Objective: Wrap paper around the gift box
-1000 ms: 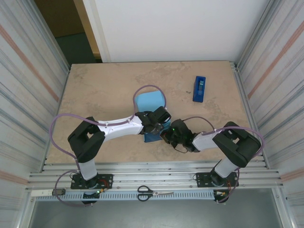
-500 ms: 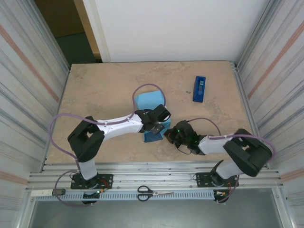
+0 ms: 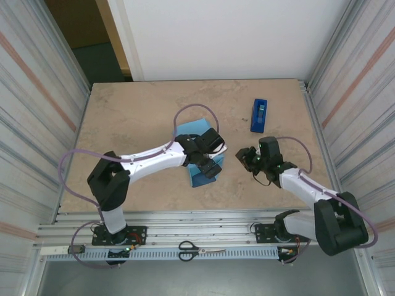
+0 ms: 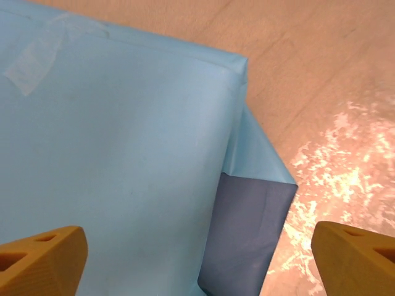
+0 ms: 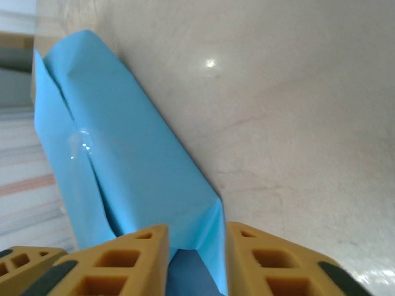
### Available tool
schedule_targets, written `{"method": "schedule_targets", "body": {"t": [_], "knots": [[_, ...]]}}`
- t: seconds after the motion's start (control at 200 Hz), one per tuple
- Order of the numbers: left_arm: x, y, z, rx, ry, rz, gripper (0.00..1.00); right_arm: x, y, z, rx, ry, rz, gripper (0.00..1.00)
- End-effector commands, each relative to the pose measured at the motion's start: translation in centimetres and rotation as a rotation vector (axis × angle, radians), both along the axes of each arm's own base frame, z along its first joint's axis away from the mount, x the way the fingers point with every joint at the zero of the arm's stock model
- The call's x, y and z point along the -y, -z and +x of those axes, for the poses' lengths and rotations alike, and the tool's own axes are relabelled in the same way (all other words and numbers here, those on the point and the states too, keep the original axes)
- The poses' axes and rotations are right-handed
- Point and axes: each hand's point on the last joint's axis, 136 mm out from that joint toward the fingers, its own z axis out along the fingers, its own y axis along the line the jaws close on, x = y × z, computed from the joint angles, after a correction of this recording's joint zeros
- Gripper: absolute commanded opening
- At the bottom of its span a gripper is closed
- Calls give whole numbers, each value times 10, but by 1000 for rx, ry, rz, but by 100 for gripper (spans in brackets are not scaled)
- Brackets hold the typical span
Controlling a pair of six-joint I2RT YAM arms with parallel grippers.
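Left fingers (image 4: 43, 262) spread wide, empty, above the paper (image 4: 123, 154); right fingers (image 5: 123, 259) slightly parted, empty, right of it. Fold the loose navy flap (image 4: 247, 240) flat at its near end; gift box presumably inside.

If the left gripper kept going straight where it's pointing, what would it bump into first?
Probably the paper: its light blue side lies straight ahead, between the left gripper's open fingers. How near is hard to tell.
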Motion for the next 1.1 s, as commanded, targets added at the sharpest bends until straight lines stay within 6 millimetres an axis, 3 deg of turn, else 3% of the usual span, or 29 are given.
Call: {"method": "schedule_targets", "body": {"t": [0.0,0.125,0.251,0.356,0.571,0.787,1.027,1.097], "knots": [[-7,-48,-2,-3,-72,-159,97,-22,-17,10,33,-196,-10,45],[-47,-51,12,-106,-312,-342,99,-40,-19,34,20,-298,-13,59],[-91,-38,22,-253,-556,-552,99,-55,-10,52,-11,-375,5,61],[-110,-24,30,-363,-658,-679,99,-71,-7,58,-31,-436,48,62],[-104,-2,46,-527,-668,-761,99,-92,4,38,-71,-498,71,61],[-85,11,66,-602,-630,-770,99,-108,-6,14,-54,-500,146,61],[-94,16,63,-566,-631,-705,99,-93,2,7,-71,-471,-75,66],[-102,13,56,-526,-627,-680,99,-90,0,9,-57,-482,-163,76]]}}
